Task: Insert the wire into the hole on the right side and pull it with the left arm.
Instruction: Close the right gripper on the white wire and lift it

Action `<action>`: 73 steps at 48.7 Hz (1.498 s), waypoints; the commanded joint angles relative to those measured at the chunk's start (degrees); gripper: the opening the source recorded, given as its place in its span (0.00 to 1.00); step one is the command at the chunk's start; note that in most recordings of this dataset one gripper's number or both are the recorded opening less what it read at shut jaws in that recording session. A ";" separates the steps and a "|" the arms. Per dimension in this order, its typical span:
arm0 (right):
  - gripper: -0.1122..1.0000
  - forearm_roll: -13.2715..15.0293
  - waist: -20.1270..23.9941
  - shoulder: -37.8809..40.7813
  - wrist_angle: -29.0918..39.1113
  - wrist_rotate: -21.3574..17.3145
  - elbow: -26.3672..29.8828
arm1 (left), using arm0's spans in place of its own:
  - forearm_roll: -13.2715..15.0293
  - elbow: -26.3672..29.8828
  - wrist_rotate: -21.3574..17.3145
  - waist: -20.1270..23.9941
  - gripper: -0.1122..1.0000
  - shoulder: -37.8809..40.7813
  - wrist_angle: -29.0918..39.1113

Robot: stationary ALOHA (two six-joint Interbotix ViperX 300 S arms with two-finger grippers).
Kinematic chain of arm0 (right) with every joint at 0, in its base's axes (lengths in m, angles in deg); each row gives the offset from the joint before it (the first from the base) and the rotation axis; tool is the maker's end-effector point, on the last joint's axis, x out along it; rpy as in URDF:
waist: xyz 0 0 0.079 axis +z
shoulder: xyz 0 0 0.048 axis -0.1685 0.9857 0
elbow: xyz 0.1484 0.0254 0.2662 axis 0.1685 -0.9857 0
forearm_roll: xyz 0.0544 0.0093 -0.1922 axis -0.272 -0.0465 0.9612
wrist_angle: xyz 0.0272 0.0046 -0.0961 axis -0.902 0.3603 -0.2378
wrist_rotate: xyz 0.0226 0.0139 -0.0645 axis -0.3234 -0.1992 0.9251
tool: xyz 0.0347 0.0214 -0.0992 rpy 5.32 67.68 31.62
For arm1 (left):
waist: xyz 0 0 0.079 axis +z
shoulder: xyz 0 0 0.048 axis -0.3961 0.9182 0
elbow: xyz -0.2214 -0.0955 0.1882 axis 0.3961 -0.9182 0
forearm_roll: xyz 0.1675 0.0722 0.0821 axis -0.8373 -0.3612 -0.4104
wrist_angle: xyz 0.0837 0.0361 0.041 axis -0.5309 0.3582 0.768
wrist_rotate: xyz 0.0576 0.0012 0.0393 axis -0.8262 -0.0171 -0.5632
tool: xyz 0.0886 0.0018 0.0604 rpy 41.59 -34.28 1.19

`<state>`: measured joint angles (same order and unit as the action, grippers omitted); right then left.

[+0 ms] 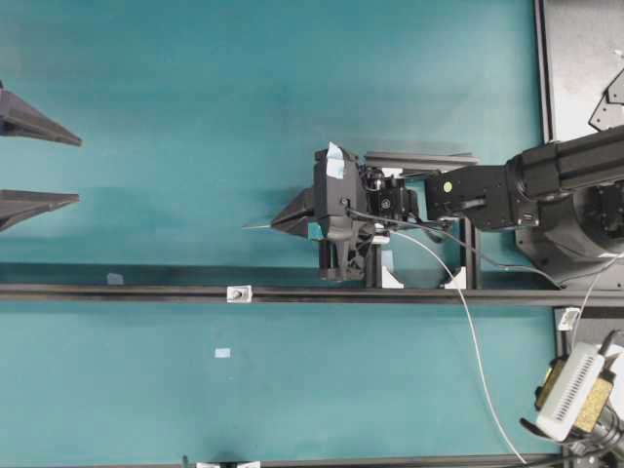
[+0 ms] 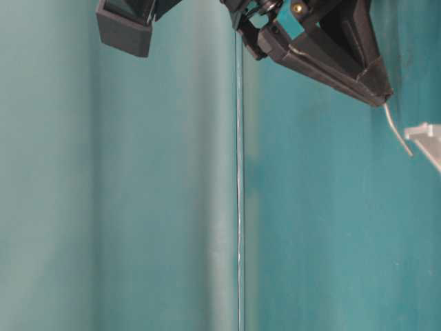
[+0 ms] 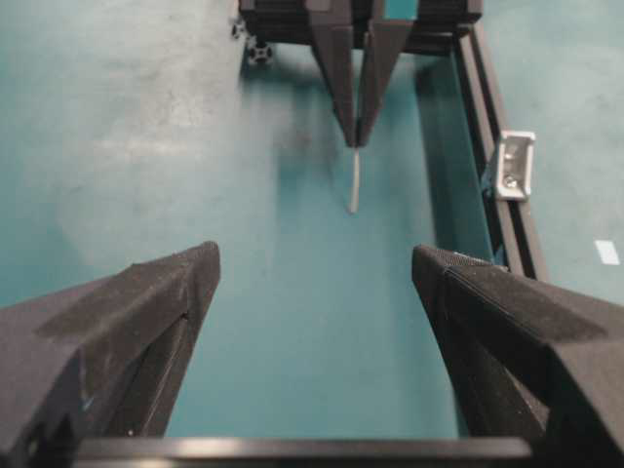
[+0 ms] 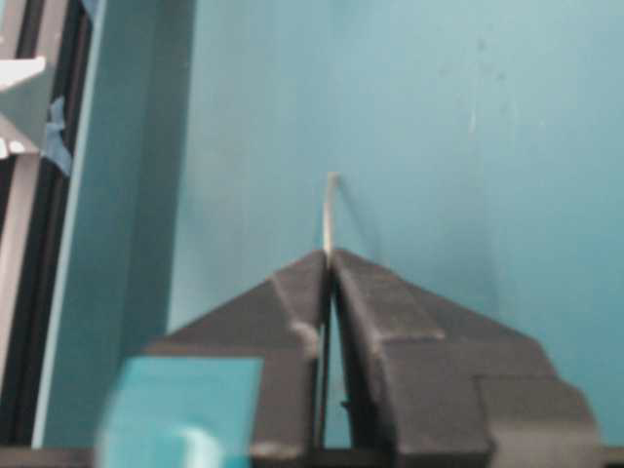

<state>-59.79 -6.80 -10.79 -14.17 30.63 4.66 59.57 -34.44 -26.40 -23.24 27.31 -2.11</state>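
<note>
Holding the thin, stiff grey-white wire [image 1: 255,226] clamped in the teal-taped black right tool [image 1: 276,223], left tool [image 3: 312,283] gaping wide, still needing alignment with the small silver-white bracket hole [image 1: 238,293].

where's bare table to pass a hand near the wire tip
Bare teal table lies between the open left claw and the right claw pinching the wire. Below the black rail with its bracket is free. Crowded behind the right claw.

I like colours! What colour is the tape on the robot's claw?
Teal tape, best in the right wrist view.
</note>
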 commanded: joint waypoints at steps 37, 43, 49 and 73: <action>0.14 0.26 -0.26 -13.18 6.94 2.29 -1.41 | 0.09 0.18 3.52 -0.44 0.65 -0.09 -0.53; 0.14 0.35 -0.53 -16.87 9.67 2.37 -2.11 | 0.09 -0.09 4.83 -0.70 0.65 -0.09 -0.53; 0.14 0.26 -1.41 -20.39 11.51 2.55 -2.99 | 0.09 -0.26 5.45 -0.79 0.65 -0.09 -0.53; 0.14 3.08 -4.04 -32.43 20.65 2.55 -3.16 | 0.09 0.09 5.54 -0.97 0.65 -0.09 -0.53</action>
<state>-56.98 -10.58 -40.94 5.52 33.26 0.53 59.48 -35.24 -20.95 -23.95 27.40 -2.11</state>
